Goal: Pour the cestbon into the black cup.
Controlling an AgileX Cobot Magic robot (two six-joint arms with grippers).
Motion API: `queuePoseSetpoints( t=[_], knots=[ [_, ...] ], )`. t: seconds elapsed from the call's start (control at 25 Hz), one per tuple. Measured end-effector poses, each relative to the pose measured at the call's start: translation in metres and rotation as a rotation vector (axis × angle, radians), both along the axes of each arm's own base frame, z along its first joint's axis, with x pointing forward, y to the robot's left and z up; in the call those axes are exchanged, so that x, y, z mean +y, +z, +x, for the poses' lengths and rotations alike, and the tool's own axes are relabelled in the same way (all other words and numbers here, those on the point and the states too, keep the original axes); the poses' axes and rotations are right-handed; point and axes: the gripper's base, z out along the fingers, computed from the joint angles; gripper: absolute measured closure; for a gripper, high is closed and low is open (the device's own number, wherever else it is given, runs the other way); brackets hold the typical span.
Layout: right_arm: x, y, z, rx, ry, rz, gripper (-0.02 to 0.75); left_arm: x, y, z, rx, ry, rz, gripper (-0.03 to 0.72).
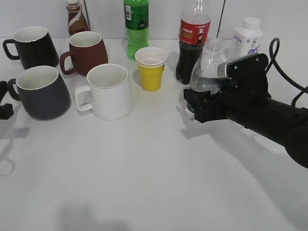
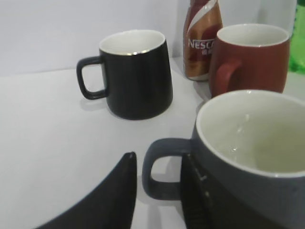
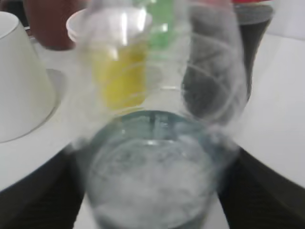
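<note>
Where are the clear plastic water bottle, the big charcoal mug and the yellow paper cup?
Clear ribbed plastic water bottle (image 1: 204, 67): exterior view, upper body.
Large charcoal-black mug (image 1: 44, 98): exterior view, front wall.
Yellow paper cup (image 1: 151, 77): exterior view, side wall.

Readable only at far left: "NESC", cut off by the maroon mug (image 2: 250, 59), on the brown coffee bottle (image 2: 202, 40). Other bottle labels too small to read.

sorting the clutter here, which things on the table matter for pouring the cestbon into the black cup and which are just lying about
In the job:
cestbon, in the right gripper
black cup, its handle between the left gripper fingers

Lying about:
glossy black mug
maroon mug
white mug
yellow cup
green bottle
cola bottle
</note>
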Motion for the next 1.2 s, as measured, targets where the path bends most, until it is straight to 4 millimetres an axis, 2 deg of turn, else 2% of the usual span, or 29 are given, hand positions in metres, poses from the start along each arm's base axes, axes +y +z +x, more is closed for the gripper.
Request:
queuePoseSetpoints(
  t=[0.2,0.28,0.48,0.64,0.72,0.88,1.0,1.12,1.2],
  knots=[
    [0.000,0.003,0.000,-0.025,0.003,0.000,0.143,0.001,0.018,-0.007,-0.023,0.002,0.005,0.447],
    [0.000,0.013,0.000,-0.065,0.007,0.000,0.141,0.001,0.031,-0.013,-0.045,0.004,0.007,0.447],
    [-0.006,0.067,-0.011,-0.167,-0.002,0.014,0.141,0.004,0.070,-0.038,-0.018,0.021,0.018,0.447],
    [-0.020,0.110,-0.036,-0.156,-0.010,-0.061,0.141,0.008,0.117,-0.070,0.047,0.051,0.026,0.423],
    [-0.028,0.128,-0.053,-0.140,-0.013,-0.106,0.141,0.010,0.148,-0.095,0.013,0.066,0.003,0.371],
    [-0.047,0.159,-0.097,-0.090,-0.047,-0.167,0.141,0.012,0.169,-0.139,0.086,0.075,-0.017,0.211],
    [-0.067,0.182,-0.142,-0.073,-0.069,-0.132,0.141,0.012,0.165,-0.167,0.176,0.073,-0.030,0.122],
    [-0.088,0.186,-0.183,0.023,-0.077,-0.100,0.141,0.012,0.155,-0.192,0.275,0.066,-0.038,0.099],
    [-0.103,0.180,-0.207,0.119,-0.083,-0.126,0.141,0.011,0.152,-0.204,0.286,0.052,-0.057,0.095]
  ],
)
